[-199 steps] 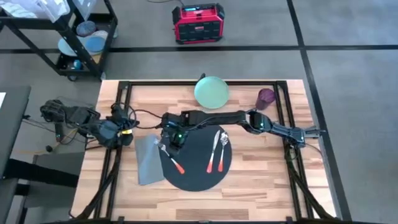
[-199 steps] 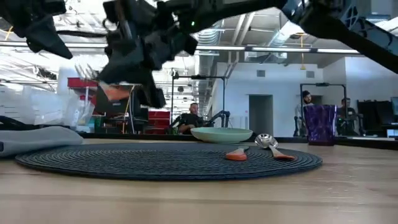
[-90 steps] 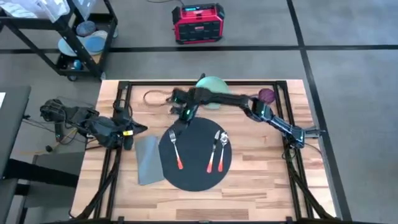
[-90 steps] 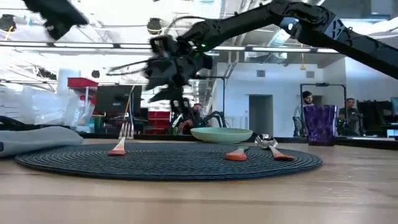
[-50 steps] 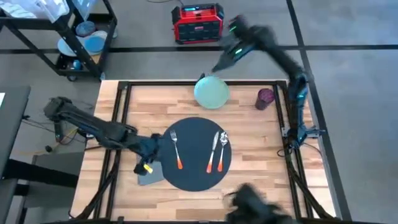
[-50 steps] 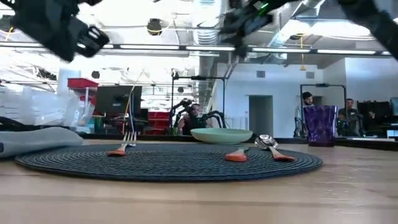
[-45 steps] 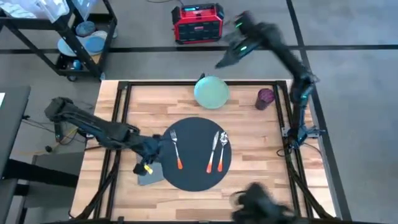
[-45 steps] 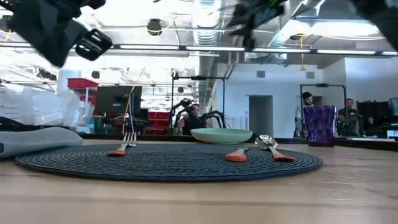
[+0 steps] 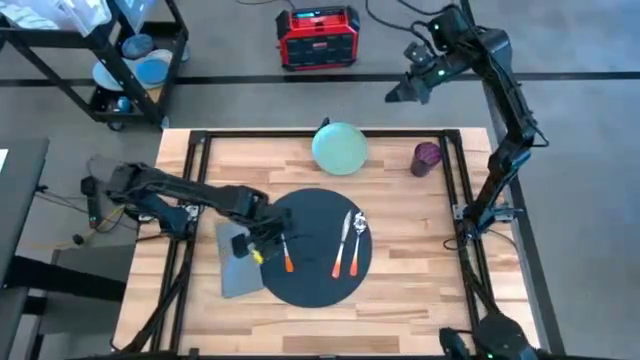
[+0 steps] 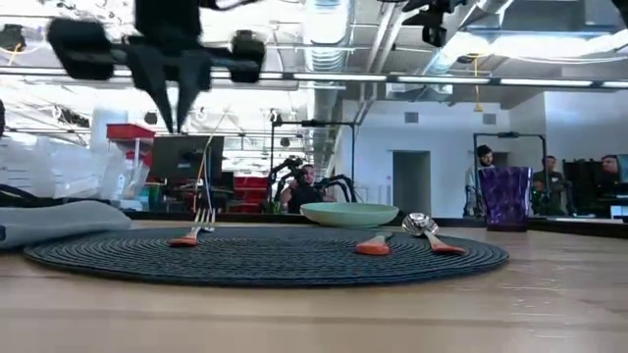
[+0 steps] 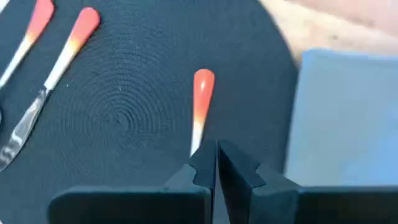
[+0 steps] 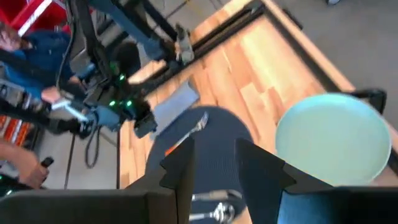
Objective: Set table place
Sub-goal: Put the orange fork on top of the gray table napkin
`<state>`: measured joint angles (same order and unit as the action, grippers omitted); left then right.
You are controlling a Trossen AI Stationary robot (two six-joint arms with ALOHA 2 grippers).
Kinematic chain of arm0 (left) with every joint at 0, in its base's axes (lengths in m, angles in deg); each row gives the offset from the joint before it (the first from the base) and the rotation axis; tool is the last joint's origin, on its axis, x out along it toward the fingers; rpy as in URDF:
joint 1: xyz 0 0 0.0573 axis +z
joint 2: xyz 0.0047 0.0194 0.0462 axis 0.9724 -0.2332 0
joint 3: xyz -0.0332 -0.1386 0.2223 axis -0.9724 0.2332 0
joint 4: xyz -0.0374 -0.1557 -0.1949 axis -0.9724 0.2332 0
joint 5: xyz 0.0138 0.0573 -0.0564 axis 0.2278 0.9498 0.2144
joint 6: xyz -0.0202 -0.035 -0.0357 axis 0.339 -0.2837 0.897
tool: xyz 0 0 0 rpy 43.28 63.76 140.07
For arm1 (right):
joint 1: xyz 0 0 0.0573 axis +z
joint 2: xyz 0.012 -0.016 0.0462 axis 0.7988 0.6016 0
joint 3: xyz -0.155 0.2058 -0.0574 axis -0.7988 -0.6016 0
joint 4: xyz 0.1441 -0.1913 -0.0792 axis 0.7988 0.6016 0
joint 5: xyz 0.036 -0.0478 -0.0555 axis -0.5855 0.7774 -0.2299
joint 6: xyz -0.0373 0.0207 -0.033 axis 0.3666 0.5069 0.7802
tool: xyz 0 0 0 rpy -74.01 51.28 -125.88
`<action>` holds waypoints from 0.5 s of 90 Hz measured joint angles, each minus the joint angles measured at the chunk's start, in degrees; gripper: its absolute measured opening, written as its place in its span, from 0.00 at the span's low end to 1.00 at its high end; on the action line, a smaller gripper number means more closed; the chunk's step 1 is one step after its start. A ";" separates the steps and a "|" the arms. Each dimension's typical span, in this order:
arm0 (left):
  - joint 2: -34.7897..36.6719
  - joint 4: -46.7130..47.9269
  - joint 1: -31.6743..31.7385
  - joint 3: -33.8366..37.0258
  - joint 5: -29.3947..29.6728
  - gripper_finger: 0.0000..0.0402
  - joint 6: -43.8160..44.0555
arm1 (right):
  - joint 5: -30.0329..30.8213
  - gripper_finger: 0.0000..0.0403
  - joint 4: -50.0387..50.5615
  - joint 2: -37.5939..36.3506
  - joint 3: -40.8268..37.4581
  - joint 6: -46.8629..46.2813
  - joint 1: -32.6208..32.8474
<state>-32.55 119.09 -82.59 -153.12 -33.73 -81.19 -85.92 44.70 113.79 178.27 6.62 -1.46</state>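
Placemat (image 9: 315,245) carries fork (image 9: 283,248), knife, spoon. Left gripper (image 11: 216,163) hovers over the fork, fingers pressed together, empty. Right gripper (image 12: 212,163) spread, parked beyond the table.

My dark woven round placemat (image 9: 312,268) on pale planks
Orange-handled steel fork (image 9: 283,250), pale green round plate (image 9: 340,148), grey rectangular napkin (image 9: 237,268), purple cup (image 9: 427,157).
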 joint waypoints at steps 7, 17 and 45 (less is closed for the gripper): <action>-3.46 1.88 2.00 -1.56 -0.23 0.00 -1.72 | -0.12 0.26 0.57 0.20 0.00 1.65 0.13; -7.47 4.20 4.73 -3.60 -1.77 0.00 -5.18 | -0.39 0.26 0.63 0.25 0.00 2.36 0.39; -9.57 5.72 10.60 -4.16 -10.74 0.00 -5.31 | -0.65 0.26 0.65 0.27 0.00 4.78 -1.22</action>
<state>-42.12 124.81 -71.98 -157.28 -44.47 -86.50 -86.58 45.34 114.06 178.27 11.41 -2.68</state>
